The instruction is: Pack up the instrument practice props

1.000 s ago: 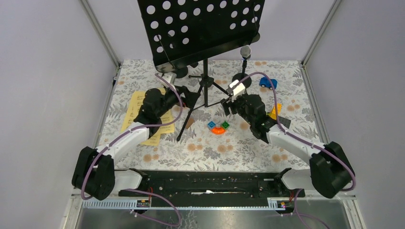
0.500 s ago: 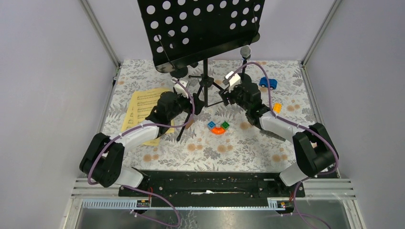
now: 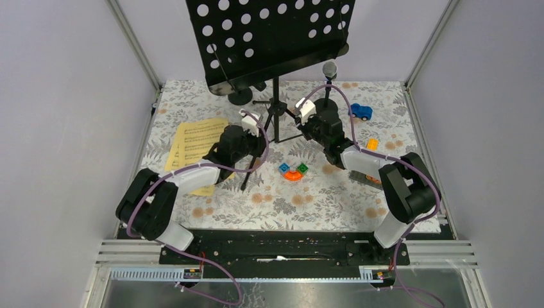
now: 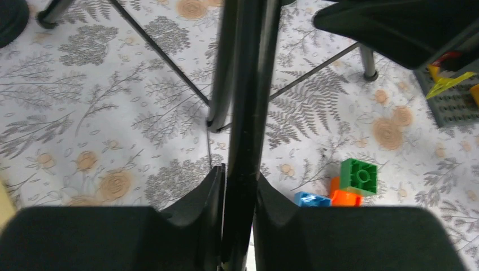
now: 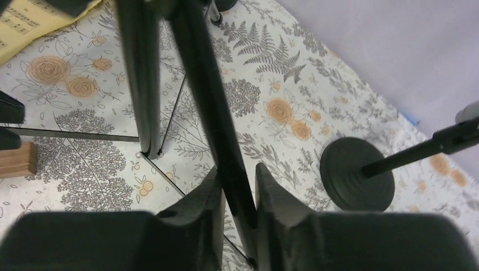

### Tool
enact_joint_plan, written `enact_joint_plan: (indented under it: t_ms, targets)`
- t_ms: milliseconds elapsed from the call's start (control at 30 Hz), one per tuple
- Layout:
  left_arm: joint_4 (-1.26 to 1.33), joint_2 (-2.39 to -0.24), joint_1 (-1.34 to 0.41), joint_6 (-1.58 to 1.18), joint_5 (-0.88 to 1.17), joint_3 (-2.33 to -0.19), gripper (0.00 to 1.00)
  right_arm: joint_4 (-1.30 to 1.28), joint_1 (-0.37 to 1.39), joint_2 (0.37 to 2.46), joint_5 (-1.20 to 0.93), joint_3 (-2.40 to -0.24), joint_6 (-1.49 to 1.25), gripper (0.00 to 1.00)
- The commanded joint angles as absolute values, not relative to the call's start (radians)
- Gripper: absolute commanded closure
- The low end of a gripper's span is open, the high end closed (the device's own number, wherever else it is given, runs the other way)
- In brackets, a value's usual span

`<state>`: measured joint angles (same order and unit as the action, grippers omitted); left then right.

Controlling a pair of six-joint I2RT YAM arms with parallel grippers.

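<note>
The black perforated music rack (image 3: pixel 269 32) stands on its tripod at the back middle of the floral mat. My left gripper (image 3: pixel 258 142) (image 4: pixel 240 172) is shut on the tripod's front-left leg (image 4: pixel 244 113). My right gripper (image 3: pixel 300 125) (image 5: pixel 237 169) is shut on another black leg (image 5: pixel 206 96) on the right side. Yellow sheet-music pages (image 3: pixel 192 151) lie flat to the left. A silver microphone (image 3: pixel 330 69) sits upright in a round-based holder (image 5: pixel 357 175) behind my right arm. A second round black base (image 3: pixel 240 97) stands back left.
An orange curved block with blue and green bricks (image 3: pixel 293 173) (image 4: pixel 347 186) lies just in front of the tripod. A blue toy car (image 3: pixel 361 112) is at the back right. A grey studded plate (image 4: pixel 452 96) lies under my right arm. Walls close in on three sides.
Both arms reached in toward the tripod from either side. Each gripper went from open to shut on a leg. The rack itself has barely shifted.
</note>
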<state>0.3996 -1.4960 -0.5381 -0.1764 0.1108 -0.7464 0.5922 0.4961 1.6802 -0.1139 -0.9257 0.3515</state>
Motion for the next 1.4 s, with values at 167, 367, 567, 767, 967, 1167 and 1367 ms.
enact_joint_plan:
  t_ms: [167, 367, 567, 767, 967, 1167, 1367]
  targets:
    - [0.484, -1.518, -0.598, -0.153, 0.117, -0.788, 1.00, 0.839, 0.517, 1.576, -0.100, -0.823, 0.234, 0.97]
    - [0.553, -1.504, -0.645, -0.154, 0.103, -0.787, 1.00, 1.035, 0.575, 1.460, -0.062, -0.673, 0.158, 0.98]
    - [0.611, -1.510, -0.691, -0.142, 0.104, -0.787, 1.00, 1.154, 0.645, 1.384, -0.025, -0.587, 0.138, 0.99]
    - [0.667, -1.482, -0.703, -0.129, 0.081, -0.740, 1.00, 1.313, 0.669, 1.363, 0.053, -0.472, 0.197, 0.99]
    - [0.725, -1.428, -0.703, -0.116, 0.043, -0.653, 0.62, 1.322, 0.670, 1.342, 0.114, -0.400, 0.327, 0.99]
    - [0.729, -1.387, -0.703, -0.099, 0.088, -0.655, 0.35, 1.321, 0.669, 1.320, 0.127, -0.339, 0.335, 0.98]
    - [0.699, -1.381, -0.703, -0.072, 0.121, -0.658, 0.42, 1.318, 0.669, 1.294, 0.148, -0.320, 0.298, 0.93]
